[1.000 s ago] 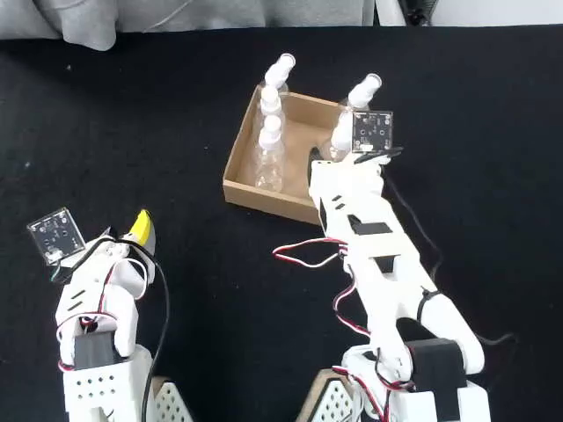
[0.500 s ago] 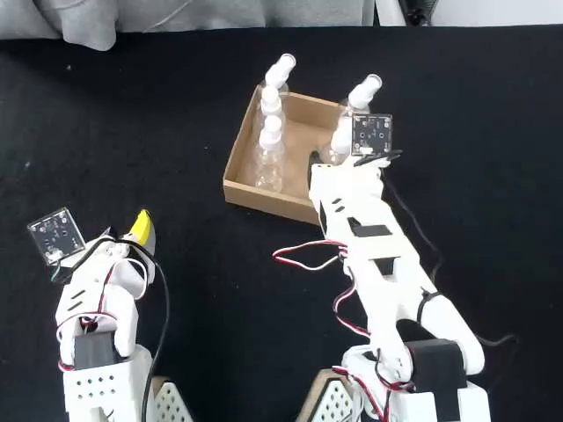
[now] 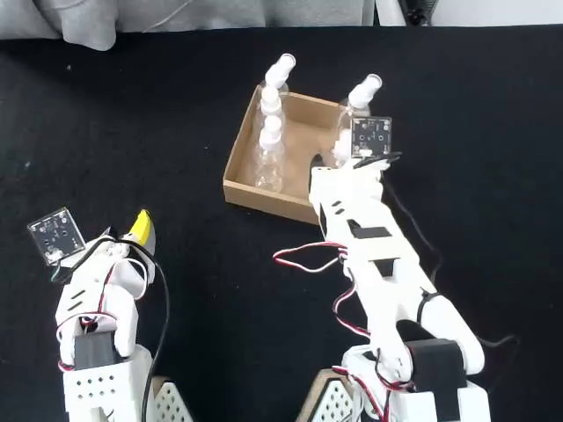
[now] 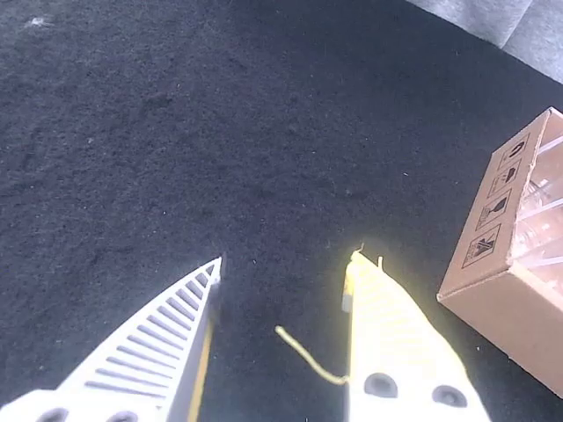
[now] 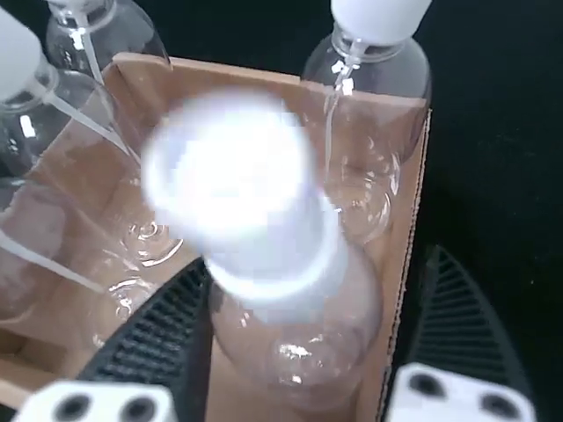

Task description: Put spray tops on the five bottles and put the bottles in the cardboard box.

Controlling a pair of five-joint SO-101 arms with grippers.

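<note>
The cardboard box stands mid-table holding several clear bottles with white spray tops, among them one at the far left corner and one at the far right corner. My right gripper hangs over the box's near right corner. In the right wrist view it is open around an upright bottle with a blurred white top; one black finger is inside the box, the other outside the wall. My left gripper is open and empty over the black cloth, near its base.
Black cloth covers the table. A grey cloth lies along the far edge. Red and white cables loop off the right arm. The box's corner shows in the left wrist view, apart from the left gripper.
The right arm has drawn back slightly toward its base at the box's near right corner. The left arm has not moved.
</note>
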